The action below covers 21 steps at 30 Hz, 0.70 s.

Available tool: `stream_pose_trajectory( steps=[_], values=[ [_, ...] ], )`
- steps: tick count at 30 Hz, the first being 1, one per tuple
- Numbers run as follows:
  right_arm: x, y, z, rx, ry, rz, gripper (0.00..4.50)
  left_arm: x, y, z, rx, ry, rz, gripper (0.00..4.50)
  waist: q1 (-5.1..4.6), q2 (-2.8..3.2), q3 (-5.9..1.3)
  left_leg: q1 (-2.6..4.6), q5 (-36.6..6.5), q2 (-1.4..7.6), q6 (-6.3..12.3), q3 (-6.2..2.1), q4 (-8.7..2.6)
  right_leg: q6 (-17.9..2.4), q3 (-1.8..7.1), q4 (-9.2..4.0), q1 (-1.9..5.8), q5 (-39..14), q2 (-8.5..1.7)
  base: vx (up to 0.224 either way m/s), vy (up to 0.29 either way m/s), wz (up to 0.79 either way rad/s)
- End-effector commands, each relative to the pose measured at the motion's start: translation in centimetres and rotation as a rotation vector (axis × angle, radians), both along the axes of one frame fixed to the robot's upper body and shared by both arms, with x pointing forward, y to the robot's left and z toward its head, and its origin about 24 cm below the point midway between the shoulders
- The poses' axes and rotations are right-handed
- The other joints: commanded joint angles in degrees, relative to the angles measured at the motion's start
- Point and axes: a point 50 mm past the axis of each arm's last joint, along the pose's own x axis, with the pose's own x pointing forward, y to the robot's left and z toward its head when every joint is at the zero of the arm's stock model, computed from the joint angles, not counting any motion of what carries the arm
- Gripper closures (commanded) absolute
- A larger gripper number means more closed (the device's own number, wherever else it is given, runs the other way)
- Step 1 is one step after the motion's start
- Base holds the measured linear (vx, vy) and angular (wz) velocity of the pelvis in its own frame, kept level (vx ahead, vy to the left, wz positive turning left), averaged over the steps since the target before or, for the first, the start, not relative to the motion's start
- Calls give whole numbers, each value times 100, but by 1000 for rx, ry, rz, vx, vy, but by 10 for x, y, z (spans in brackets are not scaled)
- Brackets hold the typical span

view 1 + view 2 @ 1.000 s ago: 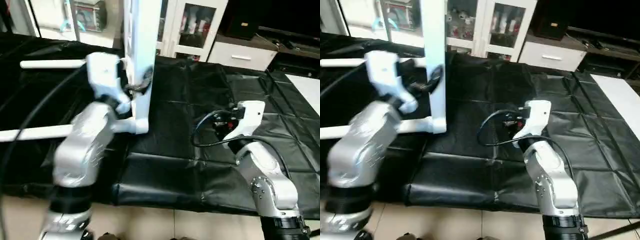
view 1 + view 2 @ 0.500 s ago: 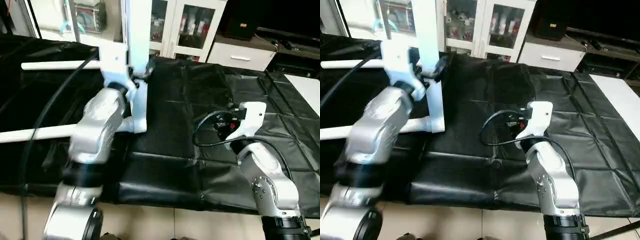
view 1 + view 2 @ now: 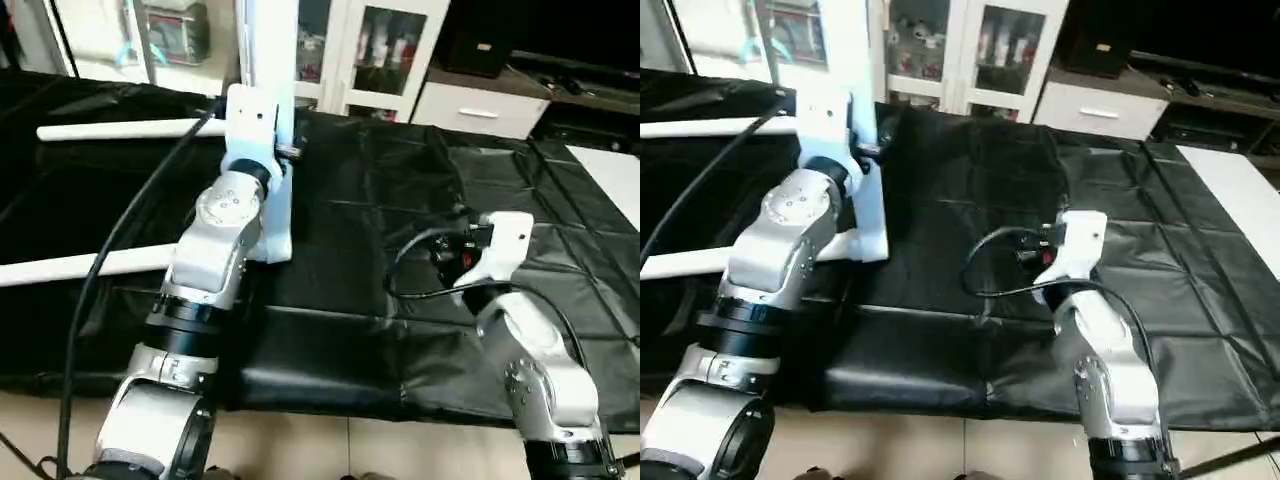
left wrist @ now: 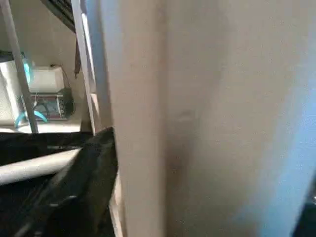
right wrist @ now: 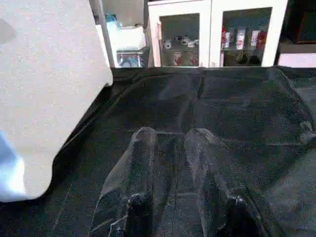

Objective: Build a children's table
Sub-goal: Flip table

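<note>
The children's table top (image 3: 272,60) stands upright on its edge on the black mat, a white panel rising out of the picture. Two white legs stick out of it to the left: an upper leg (image 3: 120,129) and a lower leg (image 3: 80,266). My left gripper (image 3: 285,150) is at the panel's edge, near the upper leg. In the left wrist view the panel (image 4: 207,118) stands right up against the camera. My right gripper (image 5: 170,136) hovers low over the mat to the right of the top, open by a narrow gap with nothing in it.
A black quilted mat (image 3: 380,200) covers the work surface; its front edge (image 3: 330,400) drops to a pale floor. White glass-door cabinets (image 3: 390,50) and a low white drawer unit (image 3: 480,105) stand behind. A black cable (image 3: 100,260) hangs along my left arm.
My left arm has stretched forward to the table top's edge, the forearm now pointing straight at it. The right arm has stayed where it was.
</note>
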Motion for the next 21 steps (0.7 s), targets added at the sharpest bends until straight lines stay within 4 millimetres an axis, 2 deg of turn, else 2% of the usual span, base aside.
stream_pose_trajectory(
  steps=[1,4,5,7,8,9,12,15,19,20,21],
  values=[
    [-1,-4,4,-19,-7,4,346,-2,3,7,-8,-50,8,110,15,64,-378,73,-1763,46,-226,-23,-518,-489,111,-450,272,-1855,-162,0,0,0],
    [-3,-1,1,-47,6,87,346,-6,2,10,-3,-83,-45,129,38,58,-380,69,-1656,57,-181,-26,-519,-521,109,-432,293,-1708,-162,0,0,0],
    [-8,3,-2,-85,9,170,346,-11,-4,11,-2,-103,-129,150,43,47,-381,64,-1582,59,-157,-17,-516,-546,114,-426,295,-1626,-166,0,0,0],
    [-11,4,-3,-96,10,204,346,-14,-6,11,-8,-107,-166,156,69,56,-383,66,-1509,67,-146,-8,-510,-586,122,-414,296,-1521,-171,0,0,0],
    [-13,6,-4,-87,16,229,346,-19,-12,11,-15,-112,-240,157,76,39,-391,67,-1381,79,-100,1,-506,-702,125,-386,295,-1255,-167,0,0,0],
    [-14,7,-4,-85,18,238,346,-21,-15,10,-15,-111,-269,157,86,50,-389,69,-1349,78,-89,0,-507,-733,123,-377,295,-1221,-168,0,0,0],
    [-16,9,-6,-90,27,249,346,-26,-22,7,-24,-102,-298,174,159,65,-385,111,-1329,93,-103,24,-503,-785,131,-371,265,-1185,-163,0,0,0],
    [-16,8,-11,-121,48,226,346,-30,-34,7,-69,-87,-314,186,205,58,-373,129,-1402,98,-166,41,-511,-759,135,-388,252,-1226,-162,0,0,0],
    [-13,1,-14,-153,67,166,346,-36,-46,11,-132,-85,-364,205,223,36,-380,97,-1356,88,-210,41,-505,-646,144,-388,269,-1300,-172,0,0,0],
    [-9,-8,-15,-165,74,94,346,-39,-58,15,-159,-89,-387,208,218,19,-381,73,-1347,82,-209,35,-507,-556,142,-391,286,-1377,-175,0,0,0],
    [-7,-13,-14,-167,75,60,346,-41,-62,16,-171,-89,-388,211,220,22,-380,80,-1347,83,-226,38,-504,-536,139,-402,276,-1386,-171,0,0,0]
  ],
)
